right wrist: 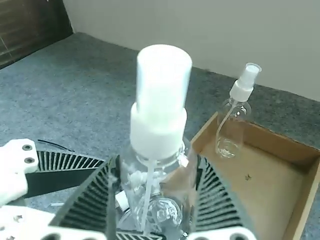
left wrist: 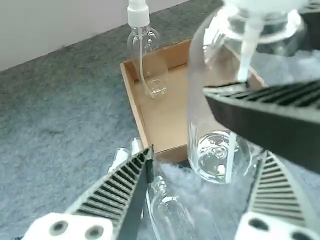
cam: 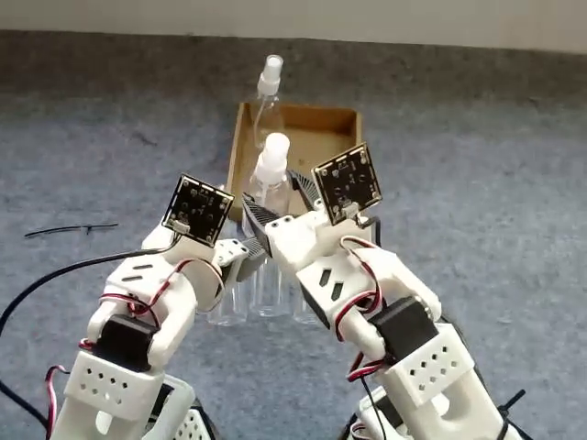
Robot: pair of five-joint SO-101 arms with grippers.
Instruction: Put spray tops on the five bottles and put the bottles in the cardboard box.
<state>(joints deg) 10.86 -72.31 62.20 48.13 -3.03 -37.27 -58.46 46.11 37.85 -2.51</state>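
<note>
Capped bottle clamped at mid-body in right gripper, raised at near edge of cardboard box; left gripper agape close by its base. Likely light, slick, thin-walled: best gripped firmly on the body, never the spray top

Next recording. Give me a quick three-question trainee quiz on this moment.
1. True or false: the right gripper is shut on a capped bottle.
2. How many bottles stand inside the cardboard box? A) none B) one C) three
3. Fill in: the fingers of the left gripper are ____ (open or shut).

Key: 1 true; 2 B, the boxed bottle; 3 open.
</note>
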